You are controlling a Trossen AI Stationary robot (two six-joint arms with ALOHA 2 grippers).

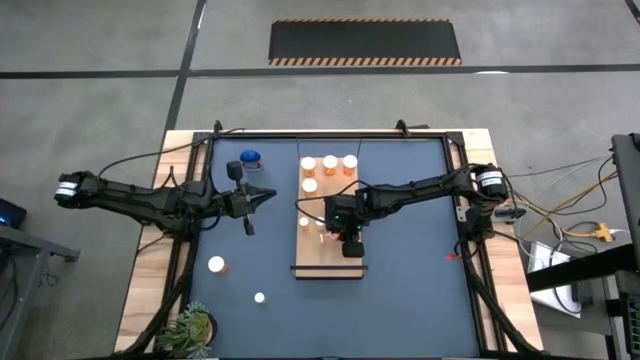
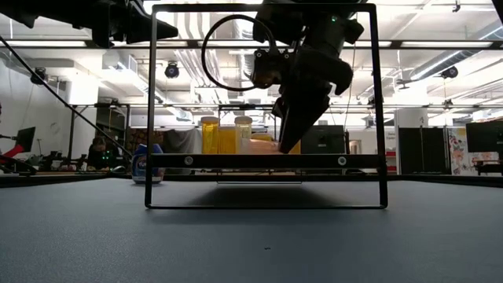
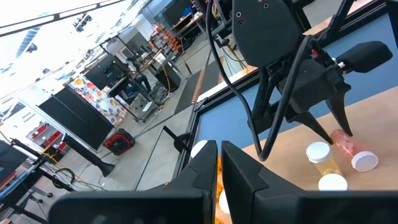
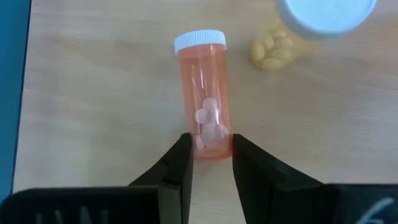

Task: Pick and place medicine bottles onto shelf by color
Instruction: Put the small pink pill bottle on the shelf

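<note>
A small orange medicine bottle (image 4: 206,99) with a white cap lies on its side on the light-brown wooden shelf (image 1: 318,262). My right gripper (image 4: 211,163) has come down on its bottom end (image 1: 330,235) and is shut on it. Several capped orange bottles (image 1: 329,165) stand at the shelf's far end. A blue bottle (image 1: 250,160) stands on the table at the far left. Two more white-capped bottles (image 1: 216,265) (image 1: 259,297) stand near left. My left gripper (image 1: 262,197) hovers shut left of the shelf, holding nothing. My right gripper pinches the orange bottle's bottom end (image 4: 211,148) between its two fingers, one on each side of the round wall. The fingers slant down from the table's right side, in line with the bottle. The bottle lies flat on the shelf, cap pointing away from the gripper.
A yellow-filled bottle (image 4: 292,34) stands close beside the lying one. A black metal frame (image 2: 382,118) surrounds the shelf area in the low view. A green plant (image 1: 190,328) sits at the near left corner. Bare blue table (image 1: 410,290) lies right of the shelf.
</note>
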